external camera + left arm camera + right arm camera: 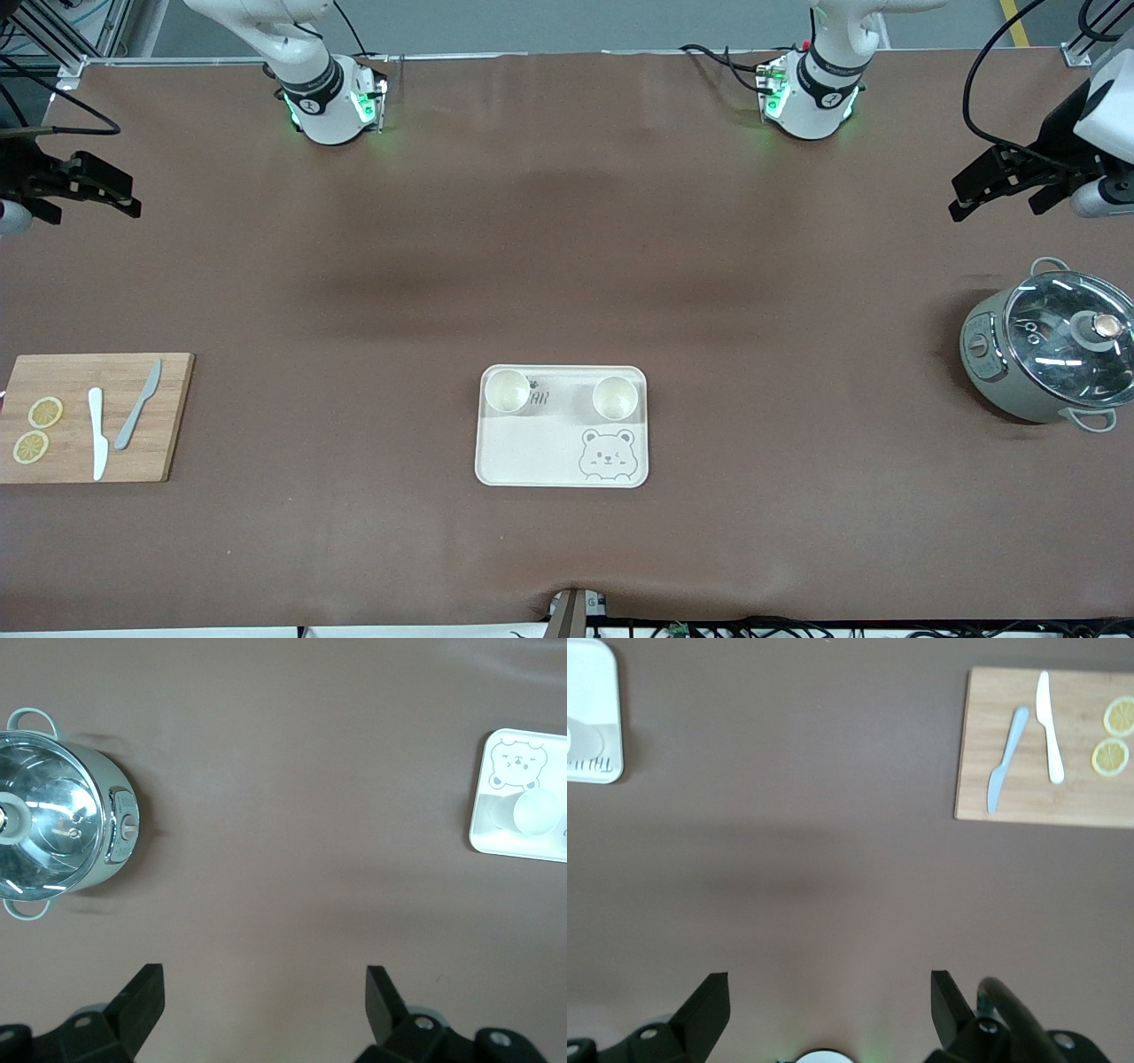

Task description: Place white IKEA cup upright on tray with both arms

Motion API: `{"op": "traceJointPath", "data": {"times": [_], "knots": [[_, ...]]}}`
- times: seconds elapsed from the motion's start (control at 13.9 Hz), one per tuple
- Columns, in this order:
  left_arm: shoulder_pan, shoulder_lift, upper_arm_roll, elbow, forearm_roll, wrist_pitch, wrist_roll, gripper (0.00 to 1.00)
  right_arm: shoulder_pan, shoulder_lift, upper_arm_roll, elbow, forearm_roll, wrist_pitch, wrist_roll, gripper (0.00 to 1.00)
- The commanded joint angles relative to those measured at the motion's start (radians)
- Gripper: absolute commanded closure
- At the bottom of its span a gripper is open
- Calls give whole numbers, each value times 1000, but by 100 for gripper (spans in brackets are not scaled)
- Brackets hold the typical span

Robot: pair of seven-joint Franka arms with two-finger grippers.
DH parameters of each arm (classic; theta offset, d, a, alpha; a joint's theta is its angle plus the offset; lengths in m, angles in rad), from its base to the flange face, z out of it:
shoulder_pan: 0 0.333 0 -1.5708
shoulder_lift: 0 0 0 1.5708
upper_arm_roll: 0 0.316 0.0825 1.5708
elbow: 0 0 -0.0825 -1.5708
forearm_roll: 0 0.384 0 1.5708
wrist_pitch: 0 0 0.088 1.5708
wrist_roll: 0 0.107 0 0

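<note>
Even overhead light, soft table (567, 221) shadows, pot lid (1067, 330) glare, wrist views perhaps softer

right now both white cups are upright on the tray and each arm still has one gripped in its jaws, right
Not quite. Both cups do stand upright on the tray, but the front view shows neither is gripped: the left gripper and right gripper hang open and empty at the table's ends.

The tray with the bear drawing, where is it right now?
In the front view the tray lies mid-table, nearer the camera, between the cutting board and the pot, carrying two white cups.
</note>
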Motion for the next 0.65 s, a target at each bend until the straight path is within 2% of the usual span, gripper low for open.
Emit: {"op": "traceJointPath", "data": {"times": [0.0, 0.57], "knots": [[2, 15, -11, 37, 29, -20, 7, 0, -12, -3, 14, 11, 11, -19, 56, 0], [2, 15, -11, 40, 31, -20, 18, 0, -14, -3, 14, 10, 14, -28, 61, 0]]}}
